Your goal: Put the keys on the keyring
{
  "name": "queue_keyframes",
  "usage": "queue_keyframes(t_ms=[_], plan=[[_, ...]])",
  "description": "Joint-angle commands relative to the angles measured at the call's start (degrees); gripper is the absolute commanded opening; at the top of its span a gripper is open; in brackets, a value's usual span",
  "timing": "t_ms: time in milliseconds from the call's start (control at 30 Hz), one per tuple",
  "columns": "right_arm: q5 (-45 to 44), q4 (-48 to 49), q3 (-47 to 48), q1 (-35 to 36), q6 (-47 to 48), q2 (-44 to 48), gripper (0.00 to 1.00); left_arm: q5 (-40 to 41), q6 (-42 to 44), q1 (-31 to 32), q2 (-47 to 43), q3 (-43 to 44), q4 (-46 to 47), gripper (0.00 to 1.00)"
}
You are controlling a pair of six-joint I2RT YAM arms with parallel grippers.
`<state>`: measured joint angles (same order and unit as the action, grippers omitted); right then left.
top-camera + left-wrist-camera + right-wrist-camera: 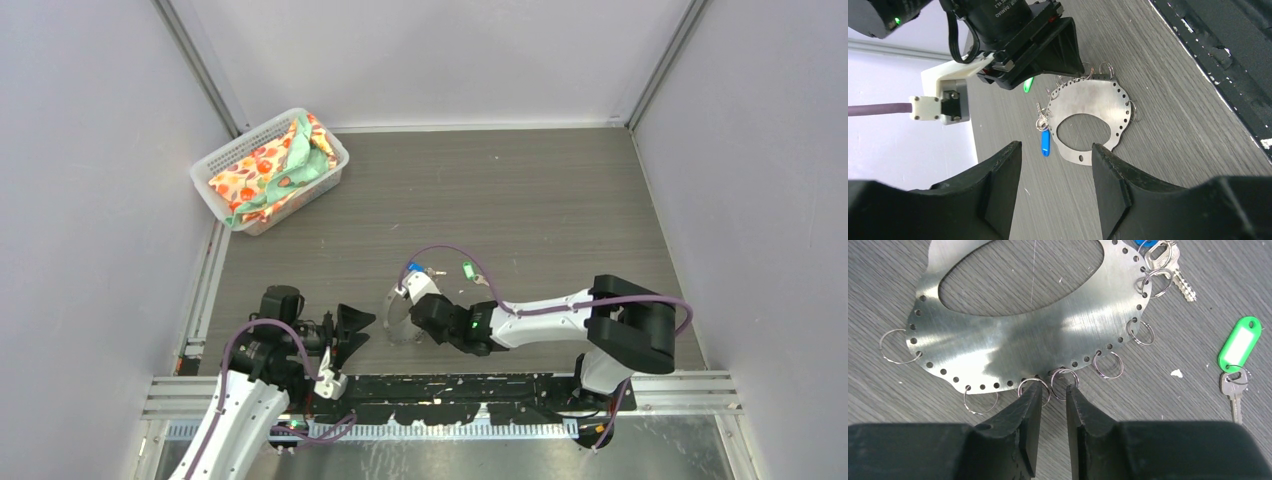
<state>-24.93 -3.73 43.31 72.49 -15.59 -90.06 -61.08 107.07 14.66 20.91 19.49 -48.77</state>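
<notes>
The keyring (1048, 335) is a flat silver plate with an oval cutout and several small split rings along its holed edge; it lies on the table (560, 200). My right gripper (1054, 390) hovers at its near edge, jaws narrowly open, their tips over two neighbouring rings (1064, 385), with part of a ring between them. The blue-tagged key (1046, 142) lies against the plate's rim. The green-tagged key (1240, 345) lies loose beside the plate. My left gripper (1057, 150) stands open and empty, a short way from the plate (397, 312).
A white mesh basket (333, 155) holding patterned cloth stands at the back left. A black strip (480, 390) and a metal rail run along the table's near edge by the arm bases. Grey walls close in both sides.
</notes>
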Motion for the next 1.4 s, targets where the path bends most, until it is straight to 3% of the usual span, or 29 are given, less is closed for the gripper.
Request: queue_keyframes(t_ms=[0, 133, 233, 500, 733, 867, 967, 1100, 1200, 1300, 1367], plan=[[1.27, 0.47, 0.88, -0.32, 0.82, -1.59, 0.31, -1.54, 1.13, -0.07, 0.41, 2.20, -0.86, 0.55], [1.68, 0.18, 0.64, -0.28, 0.64, -2.08, 0.24, -1.48, 1.13, -0.07, 0.04, 2.16, -0.88, 0.55], [1.07, 0.36, 0.70, -0.25, 1.19, -0.94, 0.02, -1.41, 1.17, -0.07, -0.35, 2.05, -1.26, 0.55], [3.58, -3.43, 4.27, -1.89, 5.04, 8.55, 0.01, -2.95, 5.53, -0.06, -0.18, 0.24, -2.59, 0.57], [9.72, -7.35, 7.60, -3.57, 5.98, 14.18, 0.01, -4.19, 4.70, -0.02, 4.87, -2.04, 4.97, 0.66], [12.88, -8.44, 9.18, -4.93, 5.34, 16.27, 0.01, -5.76, -6.02, 0.02, 6.78, -2.56, 17.01, 0.74], [15.08, -9.20, 10.98, -5.80, 4.49, 17.46, 0.01, -5.21, -21.37, 0.02, 6.36, -2.50, 25.72, 0.75], [16.70, -9.56, 13.79, -6.21, 3.37, 17.99, 0.01, -7.62, -32.46, 0.15, 4.80, -0.05, 21.68, 0.78], [16.80, -10.21, 15.90, -6.27, 2.96, 17.86, 0.01, -7.97, -47.55, 1.23, 5.77, 2.17, 21.06, 0.80], [16.16, -10.57, 17.97, -6.30, 2.57, 17.66, 0.01, -7.83, -56.25, 1.60, 8.35, 4.41, 19.24, 0.86], [15.08, -10.95, 19.49, -6.31, 2.31, 17.40, 0.01, -6.92, -64.20, 1.60, 9.60, 4.53, 22.94, 0.90]])
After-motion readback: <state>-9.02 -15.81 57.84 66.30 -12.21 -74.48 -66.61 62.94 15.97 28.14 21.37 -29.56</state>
